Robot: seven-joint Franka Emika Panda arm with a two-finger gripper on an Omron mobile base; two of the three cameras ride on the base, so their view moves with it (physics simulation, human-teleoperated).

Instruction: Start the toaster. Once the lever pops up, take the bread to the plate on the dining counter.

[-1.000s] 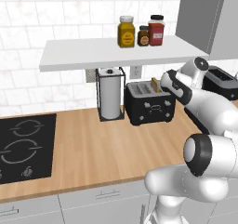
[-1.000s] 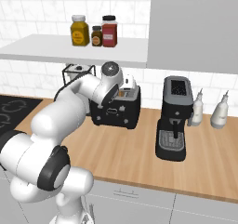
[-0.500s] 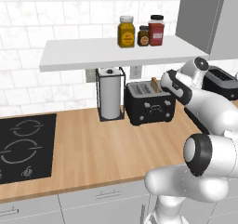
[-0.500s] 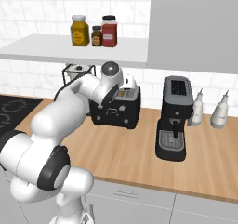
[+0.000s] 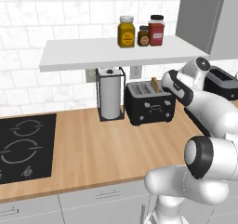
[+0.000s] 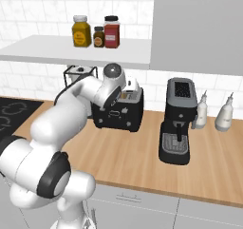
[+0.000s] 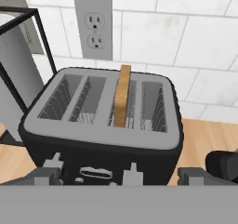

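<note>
Gripper fingers are sitting wide apart at the bottom of the hand view, one on each side, and nothing is between them, so it is open. It is hanging just above and in front of the toaster, looking down on its top.

The toaster is a black box with a grey top and four long slots. The bread is standing up on its edge in the third slot from the left (only its tan crust is showing), and it is poking out above the top. Small pale knobs are sticking out along the toaster's front.

In the left base view the white arm is reaching over to the toaster, and the bread is peeking up behind the hand. In the right base view the arm is covering part of the toaster.

The toaster is sitting on the light wood table near the tiled wall. A paper towel roll in a black wire frame is standing just beside it on the left. A wall plug is right behind it. A black coffee machine is standing on the other side, with two white bottles next to it. A black stove top is lying well apart on the left. Three jars are standing on the white shelf above.
</note>
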